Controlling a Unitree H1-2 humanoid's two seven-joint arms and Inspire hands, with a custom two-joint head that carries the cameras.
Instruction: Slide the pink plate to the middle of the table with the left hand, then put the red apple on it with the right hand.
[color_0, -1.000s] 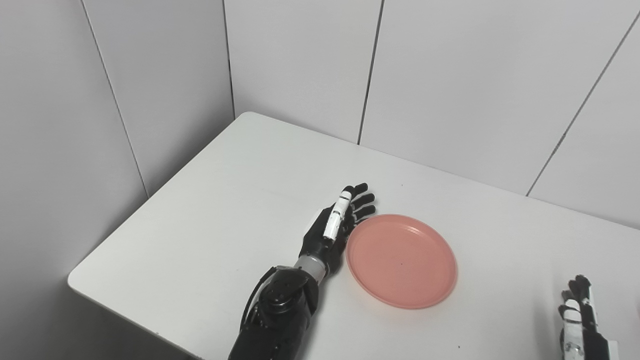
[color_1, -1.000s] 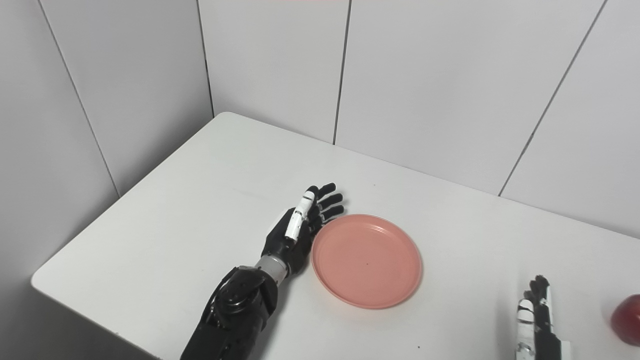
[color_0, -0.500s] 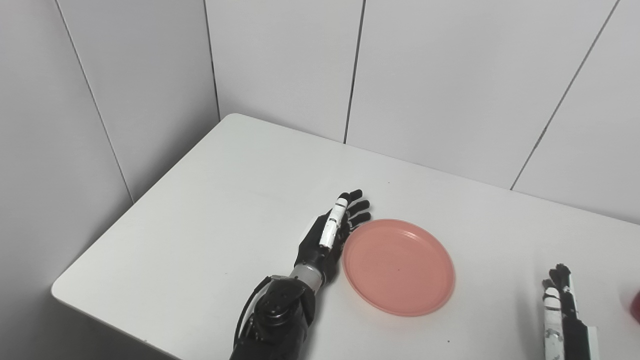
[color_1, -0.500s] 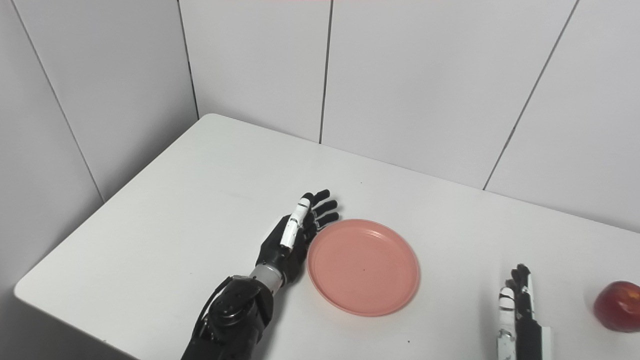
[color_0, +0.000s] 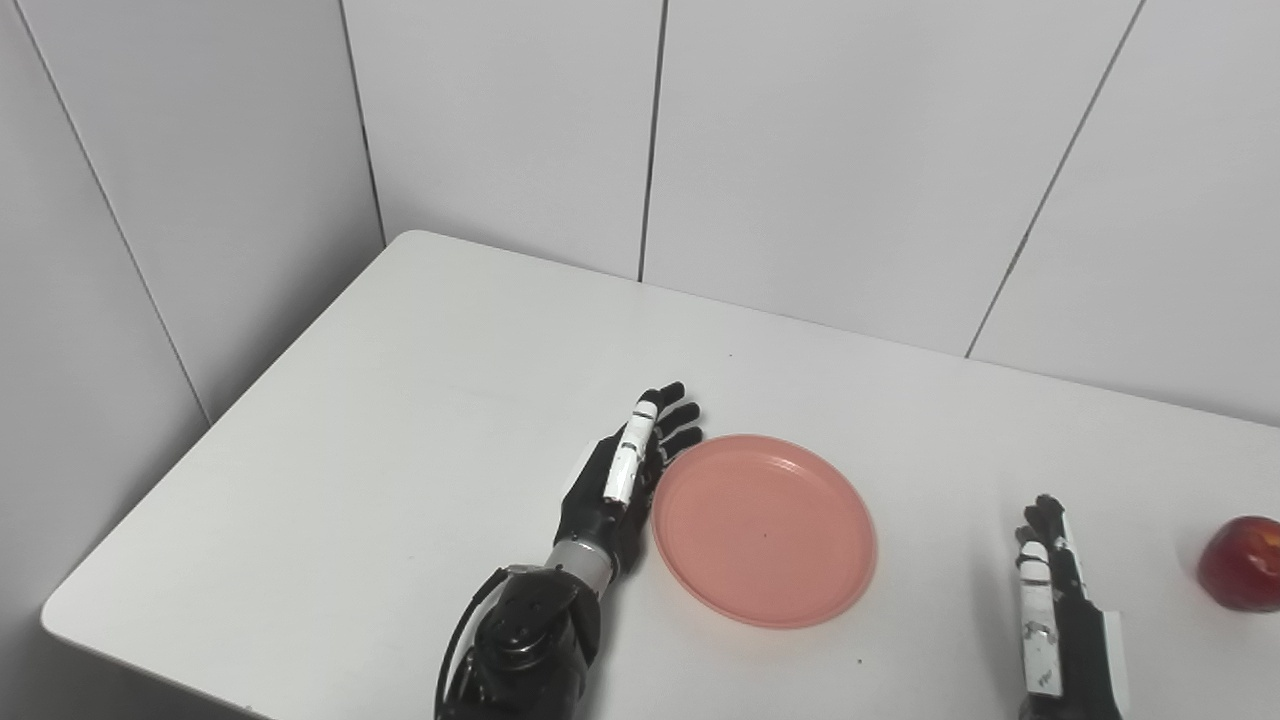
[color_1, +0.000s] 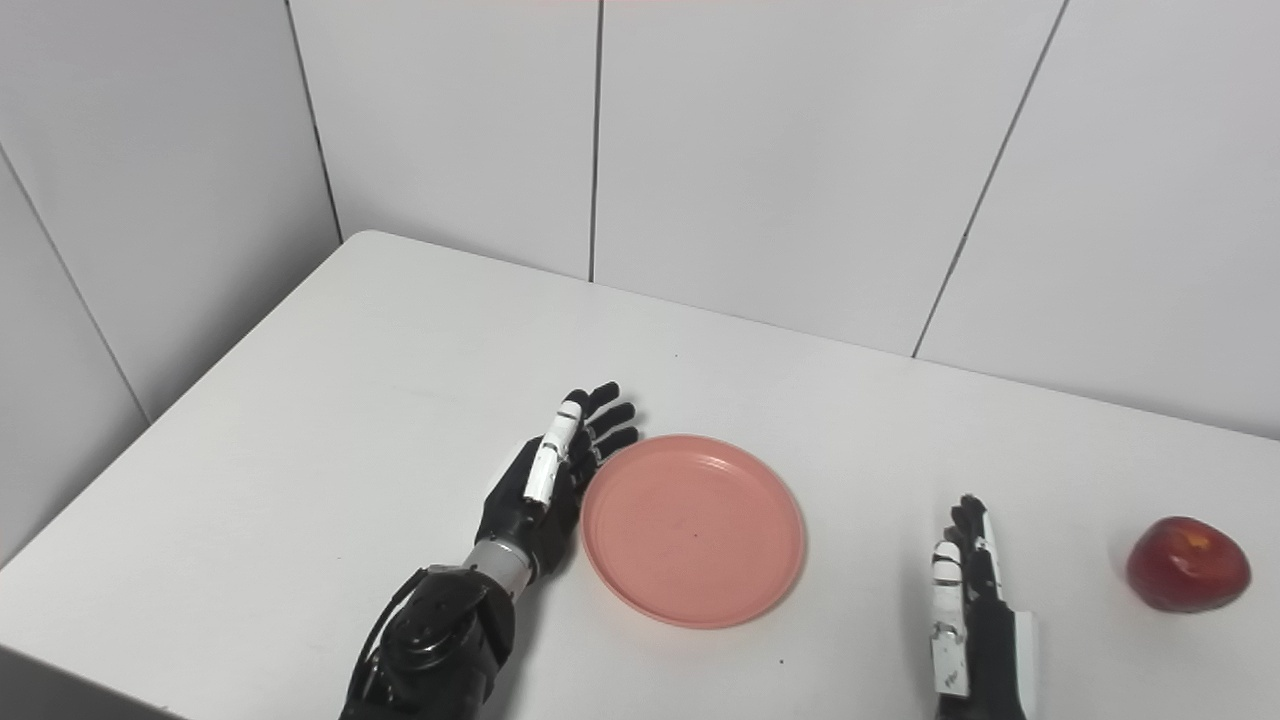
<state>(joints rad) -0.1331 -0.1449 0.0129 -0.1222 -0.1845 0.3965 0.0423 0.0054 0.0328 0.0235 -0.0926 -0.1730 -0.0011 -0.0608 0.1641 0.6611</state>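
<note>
Left hand (color_1: 545, 478) flat on edge against plate (color_1: 693, 528) rim, fingers (color_1: 600, 417) straight and slightly spread, holding nothing; plate near mid-tabletop (color_1: 330, 420). Apple (color_1: 1187, 563) well right of idle right hand (color_1: 965, 590), fingers extended, empty. Risks: shallow rim slipping under palm, plate pivoting off-line; round apple rolling away when reached for

Lab test cell: bare white table (color_0: 400, 400), plain panelled walls (color_0: 850, 150).

Red apple (color_0: 1243, 563) clipped by the frame edge in left eye view, forearms cut off below.
</note>
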